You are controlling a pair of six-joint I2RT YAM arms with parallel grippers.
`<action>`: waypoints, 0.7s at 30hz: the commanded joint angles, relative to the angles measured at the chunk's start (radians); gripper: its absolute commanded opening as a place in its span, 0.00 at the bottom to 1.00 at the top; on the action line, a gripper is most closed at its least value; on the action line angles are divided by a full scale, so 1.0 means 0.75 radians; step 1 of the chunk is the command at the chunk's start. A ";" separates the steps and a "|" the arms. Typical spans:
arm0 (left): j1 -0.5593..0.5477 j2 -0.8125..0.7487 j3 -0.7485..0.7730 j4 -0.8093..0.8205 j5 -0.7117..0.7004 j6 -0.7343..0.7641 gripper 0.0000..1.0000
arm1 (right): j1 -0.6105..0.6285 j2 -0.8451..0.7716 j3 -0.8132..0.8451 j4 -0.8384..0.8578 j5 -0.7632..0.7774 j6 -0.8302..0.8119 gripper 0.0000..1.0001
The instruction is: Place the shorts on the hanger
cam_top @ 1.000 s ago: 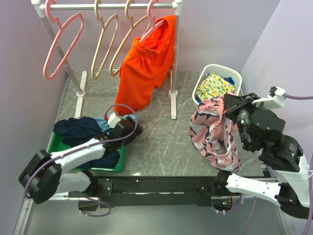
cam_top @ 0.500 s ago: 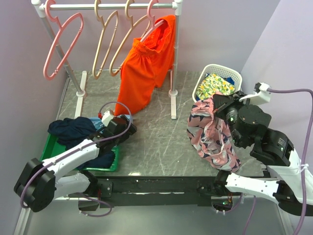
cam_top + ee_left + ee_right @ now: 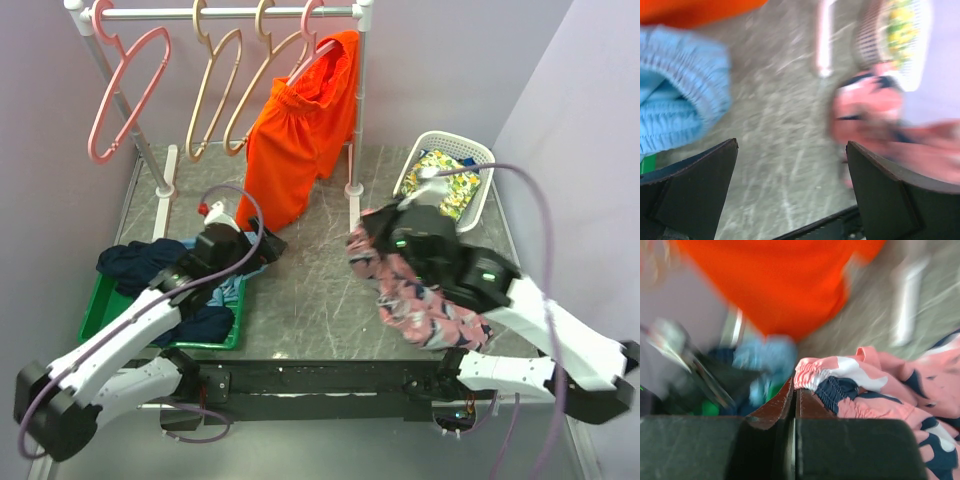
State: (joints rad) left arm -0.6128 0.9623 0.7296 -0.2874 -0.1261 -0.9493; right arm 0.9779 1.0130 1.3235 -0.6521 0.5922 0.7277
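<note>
Clamping gathered waistband of shorts (image 3: 880, 400) between fully closed fingers of right gripper (image 3: 794, 390); trailing remaining fabric down toward near-right corner of bench; holding left gripper (image 3: 791, 145) fingers spread wide, grasping nothing, beside light-blue cloth (image 3: 675, 95); hanging hanger (image 3: 213, 90) on rail (image 3: 230, 13) along far edge, well apart from shorts.

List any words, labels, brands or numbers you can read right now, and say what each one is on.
No readable text in any view.
Pink leaf-print shorts: pattern only, no label showing.
Orange shorts, white basket, green tray: no markings visible.
Both wrist views are motion-blurred, so any small print there could not be read.
</note>
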 commanded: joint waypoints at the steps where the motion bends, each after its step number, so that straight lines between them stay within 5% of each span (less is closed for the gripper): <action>1: -0.003 -0.140 0.107 -0.097 0.017 0.102 0.97 | 0.054 0.217 -0.173 0.284 -0.542 -0.031 0.09; 4: -0.003 -0.193 0.130 -0.140 -0.010 0.149 0.98 | 0.201 0.414 -0.094 0.169 -0.484 -0.060 0.37; 5: -0.003 -0.201 0.140 -0.163 -0.016 0.157 0.99 | 0.246 0.435 -0.073 0.091 -0.384 -0.054 0.57; 9: -0.003 -0.211 0.101 -0.206 0.031 0.194 0.94 | 0.259 0.327 -0.173 0.105 -0.328 -0.017 0.83; 12: -0.003 -0.209 0.046 -0.232 0.100 0.198 0.77 | 0.271 0.218 -0.194 -0.001 -0.275 0.020 0.84; 14: -0.021 -0.221 -0.001 -0.245 0.137 0.194 0.68 | 0.304 0.179 -0.234 -0.089 -0.240 0.063 0.75; 21: -0.218 -0.283 -0.148 -0.273 0.072 0.086 0.58 | 0.567 0.287 -0.543 -0.067 -0.270 0.159 0.69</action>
State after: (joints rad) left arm -0.7044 0.7845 0.6659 -0.4839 -0.0643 -0.8364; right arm 1.3209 1.1236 1.0481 -0.6708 0.3923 0.7895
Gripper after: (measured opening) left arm 0.579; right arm 0.691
